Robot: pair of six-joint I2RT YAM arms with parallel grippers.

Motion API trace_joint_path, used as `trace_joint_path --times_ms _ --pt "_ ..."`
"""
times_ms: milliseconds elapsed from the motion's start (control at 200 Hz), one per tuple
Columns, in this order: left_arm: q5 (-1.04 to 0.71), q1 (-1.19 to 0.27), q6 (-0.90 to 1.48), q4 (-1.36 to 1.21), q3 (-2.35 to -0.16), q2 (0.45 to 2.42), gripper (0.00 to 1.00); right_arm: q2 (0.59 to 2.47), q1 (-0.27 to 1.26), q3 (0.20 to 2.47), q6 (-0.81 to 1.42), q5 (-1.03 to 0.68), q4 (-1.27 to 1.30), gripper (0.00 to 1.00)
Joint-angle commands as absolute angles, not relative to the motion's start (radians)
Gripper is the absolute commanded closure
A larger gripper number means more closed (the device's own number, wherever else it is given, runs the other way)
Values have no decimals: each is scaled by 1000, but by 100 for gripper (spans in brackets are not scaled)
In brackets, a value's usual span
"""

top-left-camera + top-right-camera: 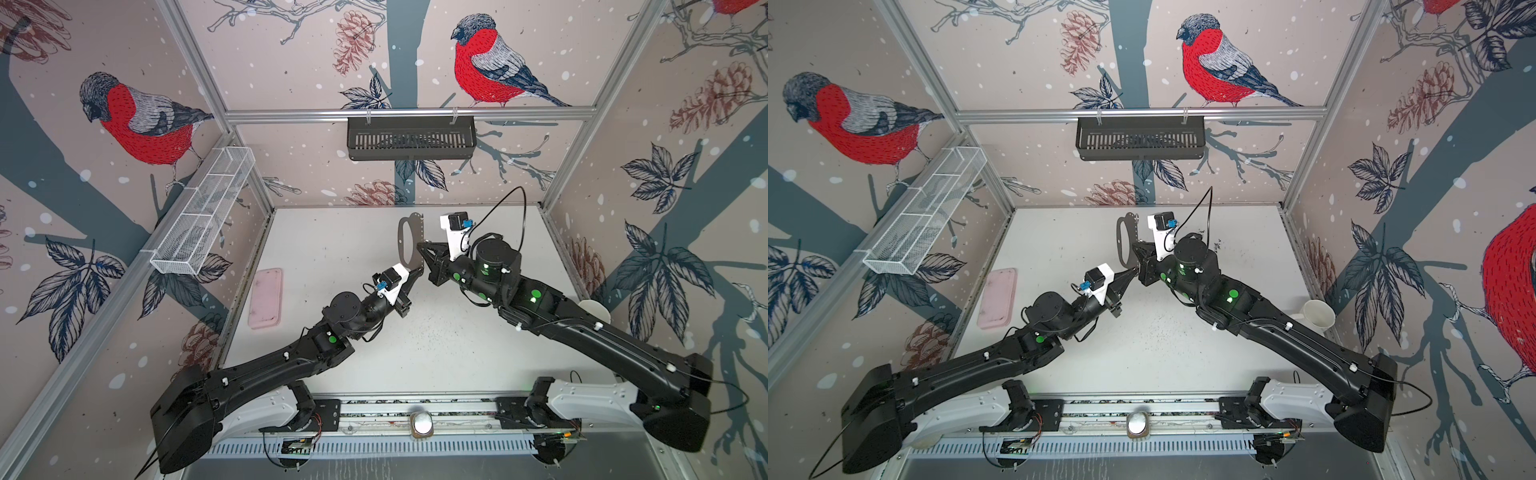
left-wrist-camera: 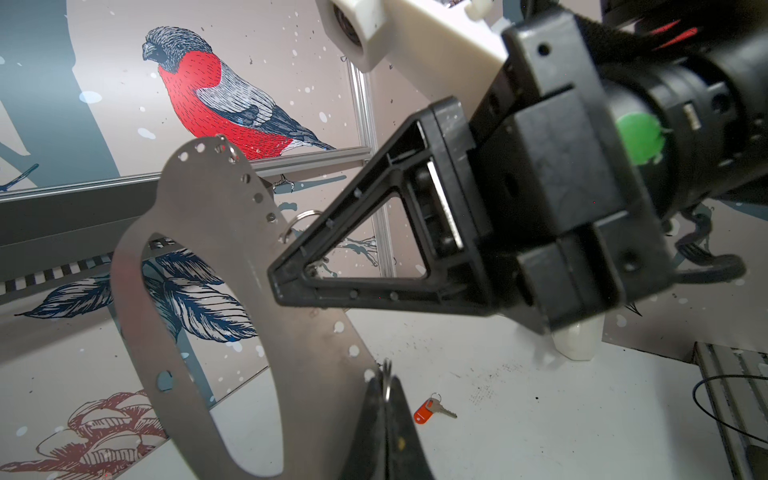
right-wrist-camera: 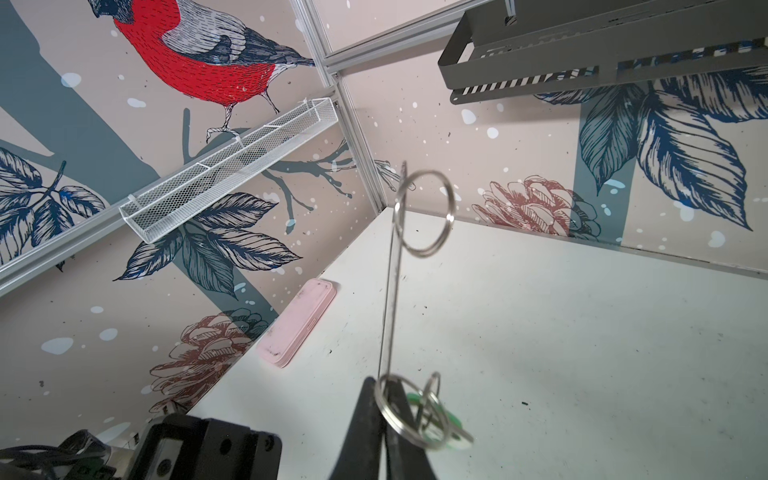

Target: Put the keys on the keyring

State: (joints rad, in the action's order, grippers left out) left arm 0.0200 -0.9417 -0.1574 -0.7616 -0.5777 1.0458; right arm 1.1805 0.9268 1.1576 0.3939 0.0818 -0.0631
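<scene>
Nothing legible anywhere. The orange key tag (image 2: 422, 413) on the table shows a plain face. The green round sticker (image 2: 638, 139) on the right arm's wrist carries no mark. In a top view, the small circuit board (image 1: 296, 448) at six o'clock, under the front rail, is too small to make out any print.
</scene>
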Motion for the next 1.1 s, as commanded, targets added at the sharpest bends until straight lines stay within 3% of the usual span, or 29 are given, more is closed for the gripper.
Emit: trace_joint_path --times_ms 0,85,615,720,785,1096 --pt "-1 -939 -162 -825 -578 1035 100 1192 920 1178 366 92 -105 94" --pt "-18 -938 -167 -804 -585 1035 100 1212 920 1206 356 84 -143 100" --pt "2 -937 -231 -652 -640 1025 100 1337 892 1362 292 24 -397 100" --pt "-4 -937 -233 -644 -640 1019 100 1318 869 1347 295 0 -388 82" --pt "-6 -933 -230 -633 -647 1017 100 1300 851 1334 295 -20 -377 77" --pt "-24 -915 -180 -431 -782 1062 100 1209 791 1266 287 -67 -331 71"
